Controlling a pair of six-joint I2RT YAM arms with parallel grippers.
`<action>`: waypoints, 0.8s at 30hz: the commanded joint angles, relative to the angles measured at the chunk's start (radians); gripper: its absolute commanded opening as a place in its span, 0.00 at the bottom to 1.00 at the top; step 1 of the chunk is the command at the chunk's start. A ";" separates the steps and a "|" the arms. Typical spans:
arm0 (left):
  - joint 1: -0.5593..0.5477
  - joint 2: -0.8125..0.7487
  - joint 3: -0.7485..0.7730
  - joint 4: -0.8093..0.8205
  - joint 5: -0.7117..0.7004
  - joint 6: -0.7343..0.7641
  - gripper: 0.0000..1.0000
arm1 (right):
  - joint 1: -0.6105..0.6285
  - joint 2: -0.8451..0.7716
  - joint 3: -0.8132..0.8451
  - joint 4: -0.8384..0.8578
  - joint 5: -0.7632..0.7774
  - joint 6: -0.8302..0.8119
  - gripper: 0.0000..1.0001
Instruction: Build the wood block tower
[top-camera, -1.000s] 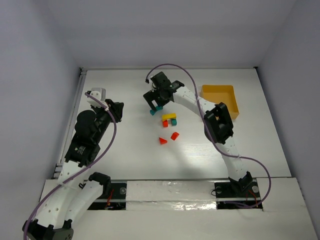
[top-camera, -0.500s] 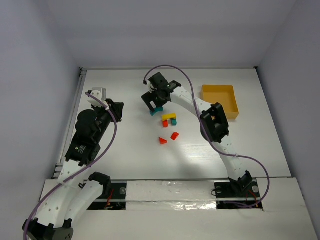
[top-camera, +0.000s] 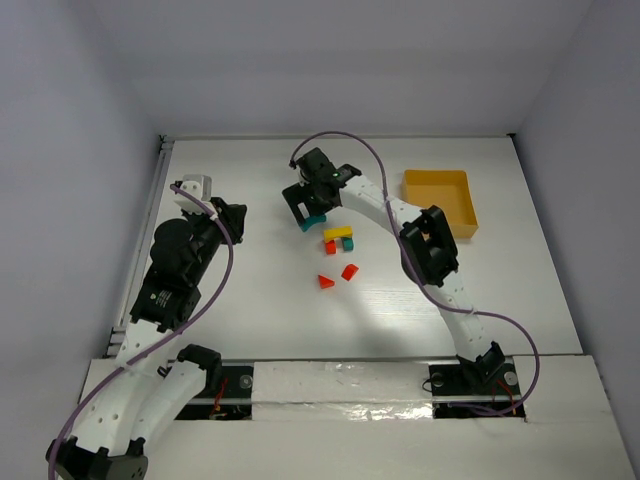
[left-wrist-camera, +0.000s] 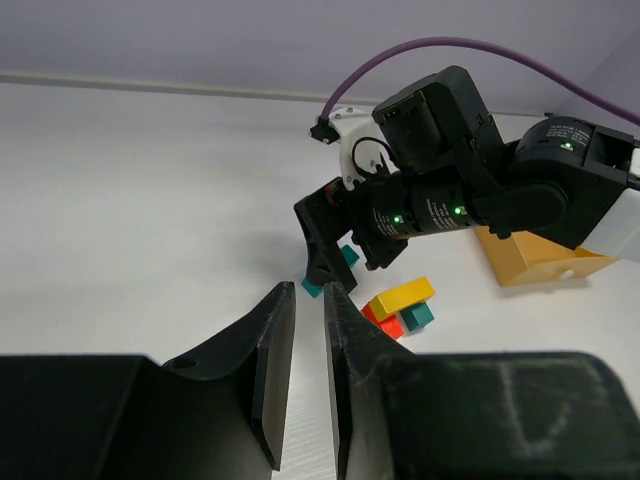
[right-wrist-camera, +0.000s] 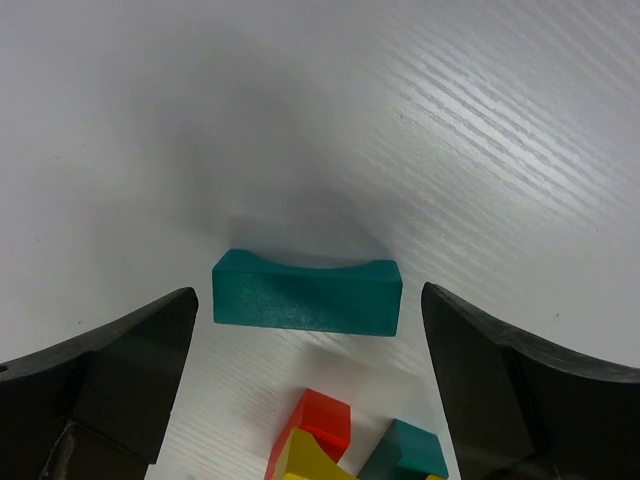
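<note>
A teal arch-shaped block lies on the white table, between the wide-open fingers of my right gripper. From above the right gripper hovers over this teal block. Just nearer stands a small stack: a yellow bar resting on a red block and a teal cube. Two red wedges lie nearer still. My left gripper is at the left, jaws almost together with a narrow gap, holding nothing.
A yellow-orange square tray sits at the back right. The right arm's purple cable loops over the far table. The table's left edge has a raised white rail.
My right gripper has shifted slightly left and down over the teal arch block. The left arm has not moved.
</note>
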 joint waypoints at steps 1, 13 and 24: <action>0.006 -0.005 0.007 0.044 0.016 0.004 0.15 | 0.008 -0.077 -0.034 0.056 0.026 0.067 0.99; 0.006 -0.011 0.005 0.044 0.019 0.002 0.15 | 0.008 -0.076 -0.101 0.094 0.037 0.090 0.99; 0.006 -0.009 0.005 0.042 0.018 0.002 0.15 | 0.008 -0.065 -0.069 0.094 0.085 0.095 0.94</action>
